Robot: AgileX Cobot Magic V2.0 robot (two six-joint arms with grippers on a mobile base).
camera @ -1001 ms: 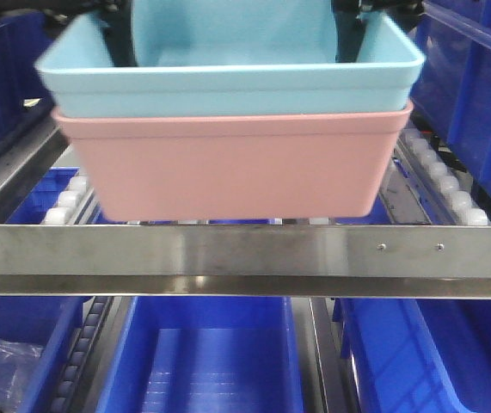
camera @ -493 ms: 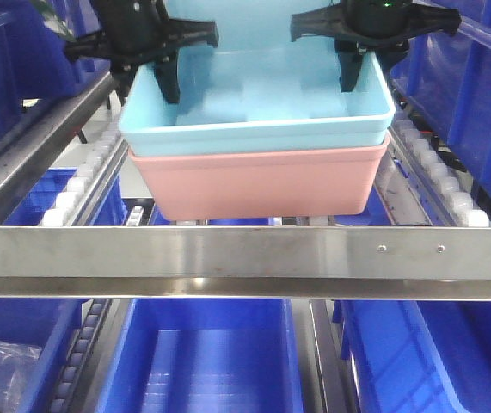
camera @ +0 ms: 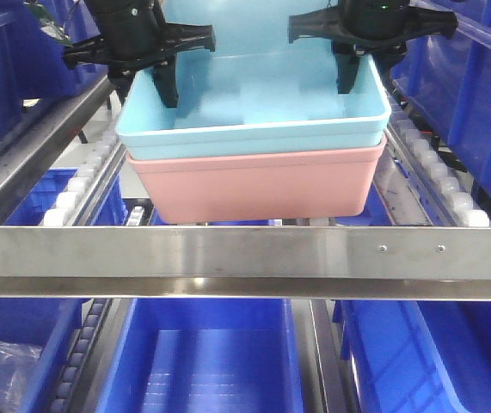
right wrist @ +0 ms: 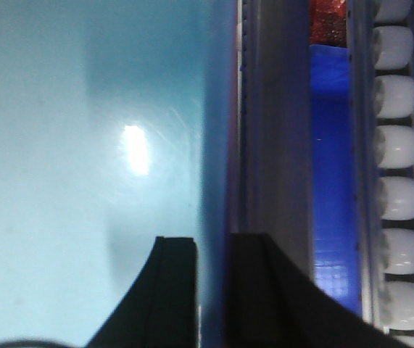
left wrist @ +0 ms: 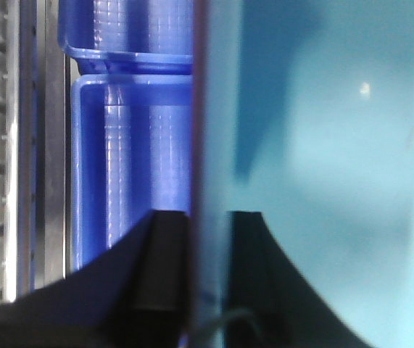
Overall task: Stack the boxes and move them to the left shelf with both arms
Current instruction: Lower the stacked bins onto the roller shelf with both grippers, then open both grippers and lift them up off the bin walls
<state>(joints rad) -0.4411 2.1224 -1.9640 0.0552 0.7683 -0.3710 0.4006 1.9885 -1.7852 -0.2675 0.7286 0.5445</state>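
The light blue box (camera: 254, 107) is nested inside the pale pink box (camera: 254, 185), and the stack sits slightly tilted, right side higher, just behind the left shelf's steel front crossbar (camera: 245, 258), between its roller rails (camera: 77, 185). My left gripper (camera: 149, 90) is shut across the stack's left wall, one finger inside the blue box and one outside. The right gripper (camera: 361, 77) clamps the right wall the same way. In the left wrist view, the left gripper (left wrist: 208, 214) pinches the wall edge of the blue box (left wrist: 323, 145). The right wrist view shows the right gripper (right wrist: 212, 238) straddling the blue box's (right wrist: 83, 145) wall.
Dark blue storage bins lie below the shelf (camera: 215, 361), at the far left (camera: 4, 77) and along the right (camera: 473, 95). White rollers (camera: 451, 194) line the right rail. A clear plastic bag (camera: 0, 366) lies in the lower left bin.
The stacked boxes moved away from the camera, over the crossbar and down between the roller rails. Over the last half second they only shifted slightly left. Both grippers kept their hold.
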